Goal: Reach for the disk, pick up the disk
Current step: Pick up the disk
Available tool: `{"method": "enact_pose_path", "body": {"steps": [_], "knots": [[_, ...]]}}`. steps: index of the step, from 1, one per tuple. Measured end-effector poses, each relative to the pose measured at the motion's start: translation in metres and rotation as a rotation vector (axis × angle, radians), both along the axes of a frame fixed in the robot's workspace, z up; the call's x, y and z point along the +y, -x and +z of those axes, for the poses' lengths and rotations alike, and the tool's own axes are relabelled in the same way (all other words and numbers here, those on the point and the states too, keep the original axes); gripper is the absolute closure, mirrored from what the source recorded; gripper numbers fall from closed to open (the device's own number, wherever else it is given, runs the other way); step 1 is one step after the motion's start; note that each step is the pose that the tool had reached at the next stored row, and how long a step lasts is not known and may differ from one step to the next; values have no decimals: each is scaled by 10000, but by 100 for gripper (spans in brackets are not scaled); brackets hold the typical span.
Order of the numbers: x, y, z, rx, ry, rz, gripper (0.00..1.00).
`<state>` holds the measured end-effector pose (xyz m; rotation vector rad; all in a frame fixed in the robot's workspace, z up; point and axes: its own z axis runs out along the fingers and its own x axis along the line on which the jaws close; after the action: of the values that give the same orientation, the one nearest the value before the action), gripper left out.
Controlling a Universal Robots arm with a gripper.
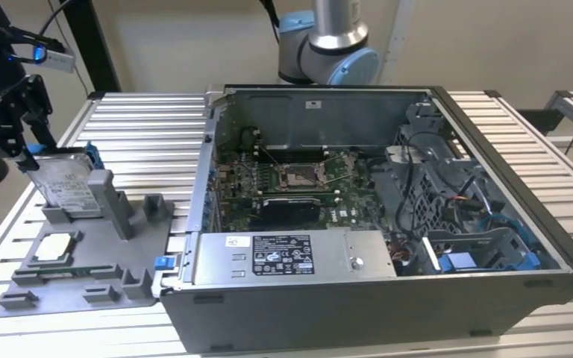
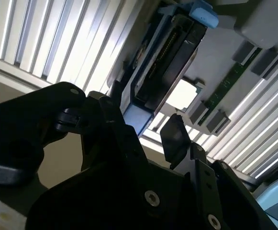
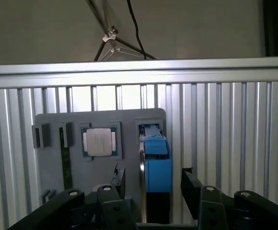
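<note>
Exterior view first: the flat silver-metal disk with its white label and blue plastic bracket (image 1: 68, 185) stands on edge in a slot of the grey plastic holder tray (image 1: 117, 250). That puts it at nine o'clock of the open black computer case (image 1: 366, 298). The black two-fingered gripper (image 1: 26, 142) hangs just above it, at the disk's eleven o'clock.

In the first wrist view we see the jaws spread wide and empty, one finger on each side of the disk, apart from it.

We judge the risks as these:
- A tilted descent could strike the disk's upper edge or the holder's wall.
- A grip on the bracket alone (it is plastic) might flex and slip.
- A pull off the slot's line could bind and drag the tray, disturbing the small square silver chip (image 1: 53, 246) at the disk's six o'clock.
</note>
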<state>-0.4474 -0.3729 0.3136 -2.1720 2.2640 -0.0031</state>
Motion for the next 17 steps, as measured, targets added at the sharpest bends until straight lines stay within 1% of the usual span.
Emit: {"method": "enact_pose_path", "body": {"steps": [8,12,17], "knots": [[-6,0,-142,-6,0,284,0],[-7,0,-215,-19,0,339,0],[-7,10,-306,-19,0,342,0]]}}
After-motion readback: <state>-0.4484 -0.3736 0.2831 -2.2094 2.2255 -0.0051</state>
